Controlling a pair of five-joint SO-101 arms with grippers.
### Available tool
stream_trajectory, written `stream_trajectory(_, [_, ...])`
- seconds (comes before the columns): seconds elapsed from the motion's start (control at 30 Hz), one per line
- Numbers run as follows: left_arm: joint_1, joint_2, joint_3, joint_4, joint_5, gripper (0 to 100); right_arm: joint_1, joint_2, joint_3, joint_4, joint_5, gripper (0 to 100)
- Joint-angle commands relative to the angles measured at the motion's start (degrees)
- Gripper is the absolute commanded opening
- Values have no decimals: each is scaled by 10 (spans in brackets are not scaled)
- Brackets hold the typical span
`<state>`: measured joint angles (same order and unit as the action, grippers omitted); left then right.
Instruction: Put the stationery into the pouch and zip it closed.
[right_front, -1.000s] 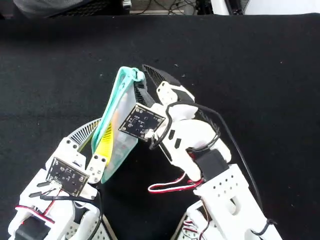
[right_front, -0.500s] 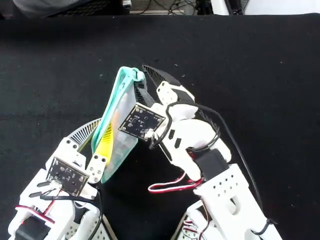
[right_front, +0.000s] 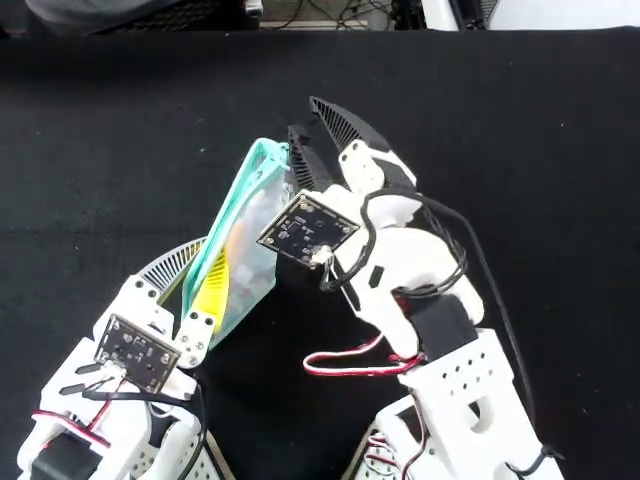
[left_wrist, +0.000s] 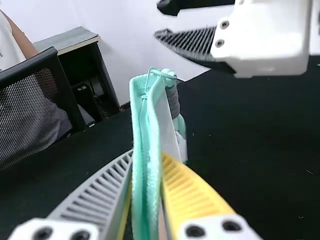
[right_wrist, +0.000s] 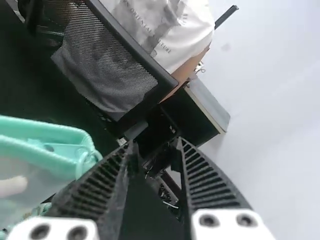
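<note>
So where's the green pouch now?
In the high view, the pouch is near the table's middle, held on edge in the left hand, with the open right hand beside its far end.

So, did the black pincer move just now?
Yes. In the high view, the right pincer has shifted toward the far edge of the table. It is now beside the top end of the pouch.

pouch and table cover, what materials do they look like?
Pouch: probably soft translucent plastic sheet, slightly glossy, since the contents show through it. Its mint edge binding looks like woven fabric, ribbed in the left wrist view. Table cover: seemingly matte black cloth, felt-like, with faint lint specks and no shine.
</note>
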<state>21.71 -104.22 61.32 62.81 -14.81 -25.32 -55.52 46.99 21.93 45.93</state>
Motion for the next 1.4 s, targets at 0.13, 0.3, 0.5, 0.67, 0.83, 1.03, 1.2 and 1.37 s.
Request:
stream_trajectory(0.13, [4,2,9,4,-6,34,-18,-15,6,33,-31,126])
stream_trajectory(0.3, [6,3,15,1,-55,33,-25,-93,10,98,-126,127])
stream_trajectory(0.5, [54,3,15,6,-106,32,-56,-161,14,184,-138,128])
stream_trajectory(0.67, [103,3,11,20,-114,32,-55,-167,39,210,-138,128])
stream_trajectory(0.83, [111,3,15,58,-115,32,-55,-206,41,295,-141,183])
stream_trajectory(1.03, [110,3,15,80,-114,32,-55,-315,43,400,-139,193])
stream_trajectory(1.2, [109,3,15,91,-114,31,-54,-385,45,485,-138,194])
stream_trajectory(1.37, [109,3,27,91,-113,31,-48,-417,43,517,-138,194])
